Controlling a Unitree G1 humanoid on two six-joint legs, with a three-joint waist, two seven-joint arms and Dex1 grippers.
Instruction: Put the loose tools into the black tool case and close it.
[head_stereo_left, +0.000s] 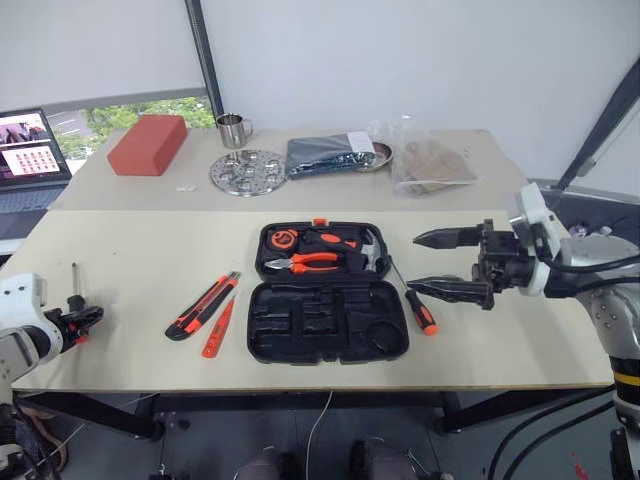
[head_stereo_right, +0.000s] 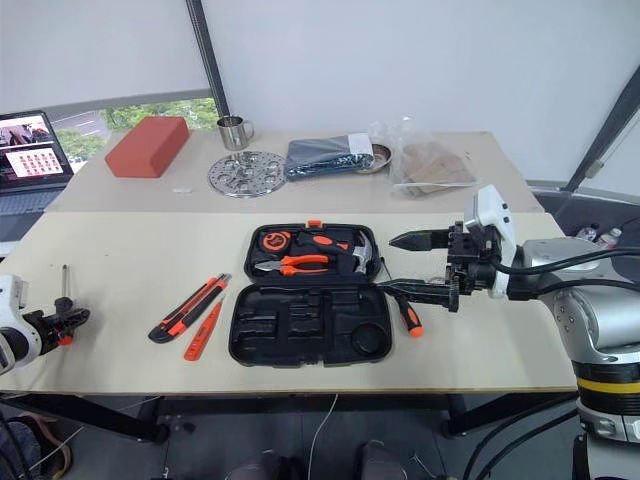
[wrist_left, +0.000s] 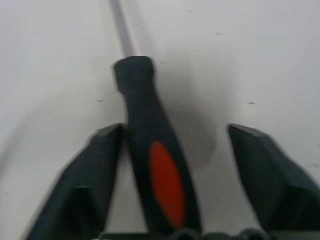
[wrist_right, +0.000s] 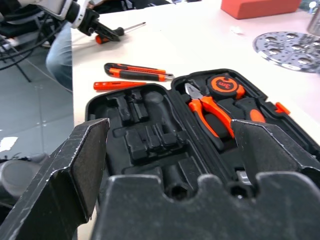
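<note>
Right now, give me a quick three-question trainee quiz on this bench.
1. True or false: the black tool case is closed.
2. Between the fingers of the left gripper sits: A) hammer B) screwdriver C) pliers.
3. How many loose tools lie on the table just left of the case?

Key:
1. False, it lies open.
2. B.
3. Two: the utility knife and the orange pen-like tool.

case (head_stereo_left: 328, 335) open, flat | knife (head_stereo_left: 203, 305), pen tool (head_stereo_left: 218, 328) left of it; screwdriver (head_stereo_left: 418, 308) right; another (head_stereo_left: 74, 292) far left
</note>
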